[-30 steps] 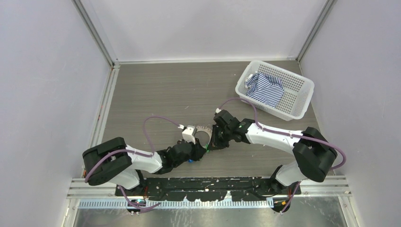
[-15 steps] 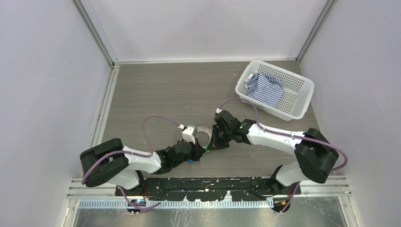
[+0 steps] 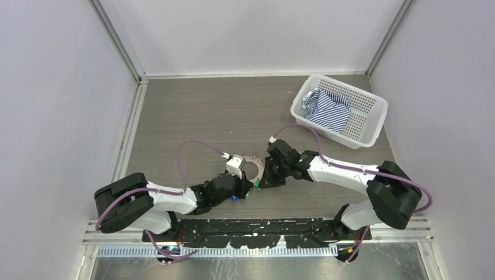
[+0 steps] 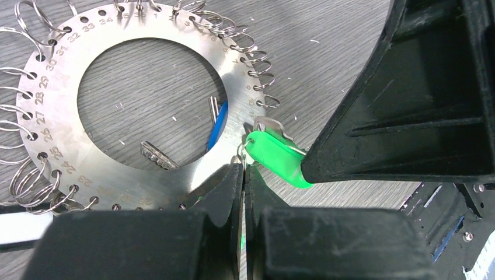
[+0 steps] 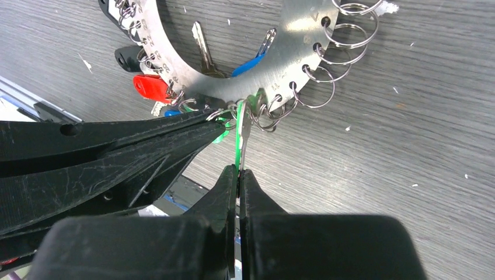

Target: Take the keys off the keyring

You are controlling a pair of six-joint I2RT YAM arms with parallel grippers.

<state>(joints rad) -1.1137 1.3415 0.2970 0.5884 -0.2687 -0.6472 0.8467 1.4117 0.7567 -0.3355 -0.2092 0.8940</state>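
Gleaming perforated steel keyring (image 4: pixel 55 140), green key (image 4: pixel 274 158)

The left arm (image 3: pixel 175 202) and right arm (image 3: pixel 341 170) have white links, black joints, purple cables (image 3: pixel 178 157), black jaws.

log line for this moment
step: freeing green key | left gripper: shut at keyring rim | right gripper: shut on green key | green key: not yet off keyring

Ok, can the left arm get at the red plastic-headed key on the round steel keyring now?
Probably not yet: the left gripper is shut at the wire loop of the green plastic-tagged key, busy there. The red key itself lies uncovered nearby.
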